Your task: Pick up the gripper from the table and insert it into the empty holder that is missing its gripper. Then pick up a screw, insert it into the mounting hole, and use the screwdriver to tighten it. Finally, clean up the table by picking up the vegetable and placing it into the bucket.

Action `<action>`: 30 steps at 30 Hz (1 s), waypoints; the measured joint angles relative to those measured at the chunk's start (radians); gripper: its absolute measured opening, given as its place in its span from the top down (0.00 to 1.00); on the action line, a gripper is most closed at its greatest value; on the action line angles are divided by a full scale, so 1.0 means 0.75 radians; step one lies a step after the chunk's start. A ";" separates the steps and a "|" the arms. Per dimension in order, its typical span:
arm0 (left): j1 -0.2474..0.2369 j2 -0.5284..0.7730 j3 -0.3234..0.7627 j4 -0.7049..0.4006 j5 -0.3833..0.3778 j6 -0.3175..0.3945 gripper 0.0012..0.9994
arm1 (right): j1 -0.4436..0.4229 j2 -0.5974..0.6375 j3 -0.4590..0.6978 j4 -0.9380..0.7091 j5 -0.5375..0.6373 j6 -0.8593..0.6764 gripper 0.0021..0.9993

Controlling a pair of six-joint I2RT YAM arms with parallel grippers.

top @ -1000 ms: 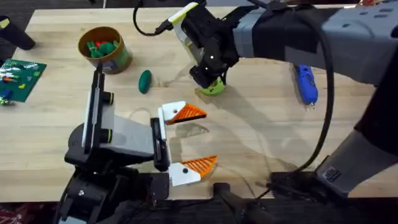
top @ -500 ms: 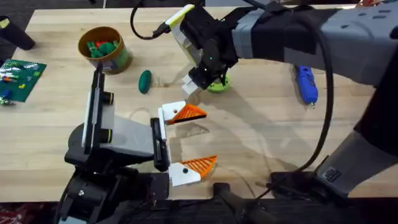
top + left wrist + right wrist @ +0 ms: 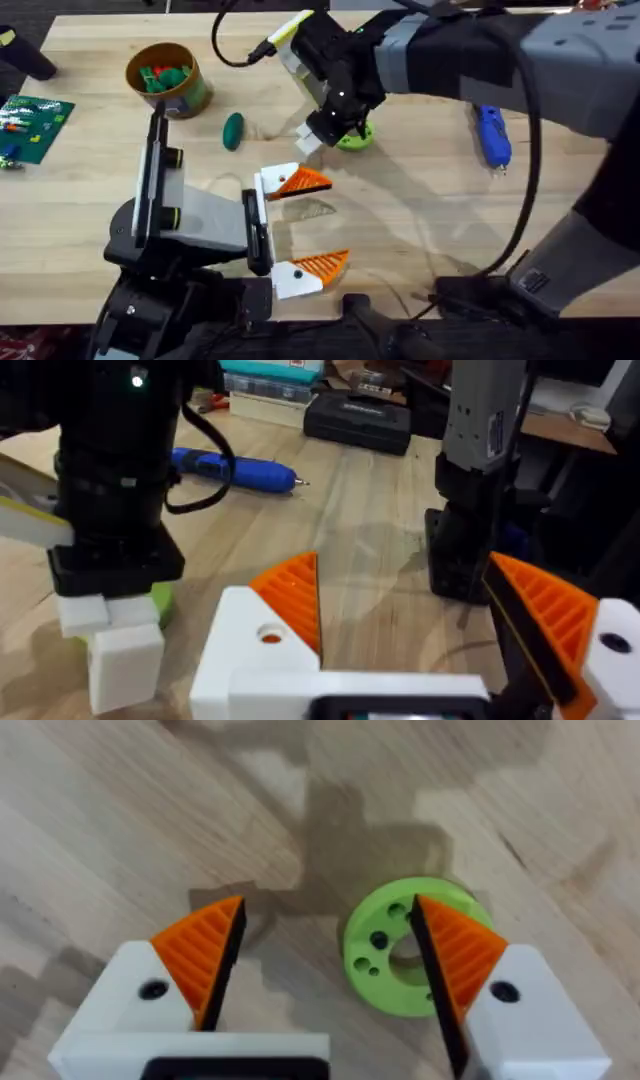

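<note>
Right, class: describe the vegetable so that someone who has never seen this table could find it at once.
Start at the round bucket near the table's far left corner. Just to its right, lying alone on the bare wood, is the vegetable: a small, smooth, dark-green oval. Unlike the lime-green ring further right, it has no hole.

Bright, even overhead light — soft shadows, blurred close-up arm edges.

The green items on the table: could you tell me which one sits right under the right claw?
The lime-green ring, flat with a central hole, beneath the open right claw. The dark-green oval vegetable lies apart, nearer the bucket.
</note>
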 joint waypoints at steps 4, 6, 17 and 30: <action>0.000 0.000 0.000 0.000 0.000 -0.001 0.01 | 0.000 -0.029 0.000 -0.033 0.002 0.000 0.01; 0.000 0.000 0.000 0.000 0.000 -0.001 0.01 | 0.000 -0.031 0.000 -0.036 0.004 0.000 0.01; 0.000 0.000 0.000 0.000 0.000 -0.001 0.01 | 0.000 -0.031 0.000 -0.061 0.004 0.001 0.04; 0.000 0.000 0.000 0.000 0.000 -0.001 0.01 | 0.000 -0.031 0.000 -0.067 0.004 0.004 0.31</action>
